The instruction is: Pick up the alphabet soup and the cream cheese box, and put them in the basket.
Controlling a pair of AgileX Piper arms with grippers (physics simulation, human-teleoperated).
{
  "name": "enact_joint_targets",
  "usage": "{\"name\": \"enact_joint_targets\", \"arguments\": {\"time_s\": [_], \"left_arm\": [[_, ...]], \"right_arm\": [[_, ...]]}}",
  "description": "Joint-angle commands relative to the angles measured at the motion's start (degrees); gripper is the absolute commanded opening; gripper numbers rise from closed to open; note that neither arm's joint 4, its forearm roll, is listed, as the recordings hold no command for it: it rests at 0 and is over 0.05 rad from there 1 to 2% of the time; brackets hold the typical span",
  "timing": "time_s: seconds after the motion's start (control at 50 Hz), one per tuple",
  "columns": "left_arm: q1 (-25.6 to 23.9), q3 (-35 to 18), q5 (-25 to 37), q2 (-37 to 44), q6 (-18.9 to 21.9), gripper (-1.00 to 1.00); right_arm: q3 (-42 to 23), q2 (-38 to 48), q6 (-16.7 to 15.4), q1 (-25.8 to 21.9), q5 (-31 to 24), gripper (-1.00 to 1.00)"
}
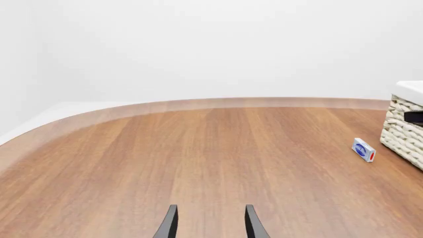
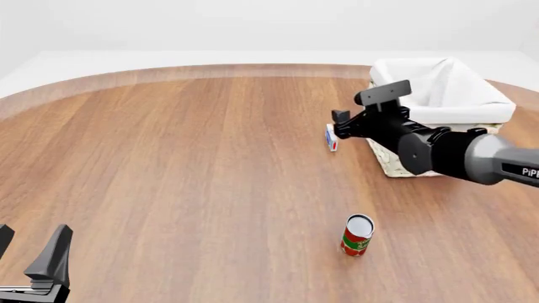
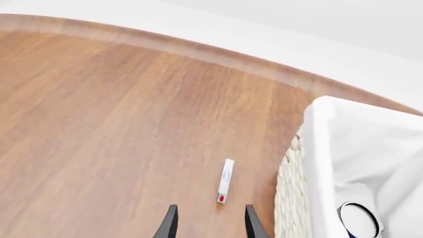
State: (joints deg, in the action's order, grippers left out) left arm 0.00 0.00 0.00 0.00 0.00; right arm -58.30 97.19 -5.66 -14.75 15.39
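The cream cheese box (image 2: 331, 137) stands on edge on the table just left of the basket (image 2: 387, 161); it also shows in the left wrist view (image 1: 363, 149) and, edge-on, in the right wrist view (image 3: 225, 181). My right gripper (image 2: 339, 126) is open and empty, hovering just above the box, with its fingertips (image 3: 169, 222) just short of it in the right wrist view. The alphabet soup (image 3: 360, 220) lies inside the basket on the white liner (image 3: 357, 148). My left gripper (image 2: 29, 245) is open and empty at the near left, far from both.
A red-and-green labelled can (image 2: 357, 235) stands upright on the table, nearer to me than the basket. The basket's woven wall (image 1: 404, 131) is at the edge of the left wrist view. The table's curved far edge (image 2: 211, 71) runs behind.
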Motion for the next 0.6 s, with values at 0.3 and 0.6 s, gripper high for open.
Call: {"name": "enact_joint_targets", "arguments": {"time_s": [0.3,0.6], "left_arm": [[0.0,0.0,0.0,0.0,0.0,1.0],[0.0,0.0,0.0,0.0,0.0,1.0]], "right_arm": [[-7.6,8.06,0.07,0.41,-1.26,1.0],[-11.96,12.24,-0.25,1.36,-2.65,1.0]]}}
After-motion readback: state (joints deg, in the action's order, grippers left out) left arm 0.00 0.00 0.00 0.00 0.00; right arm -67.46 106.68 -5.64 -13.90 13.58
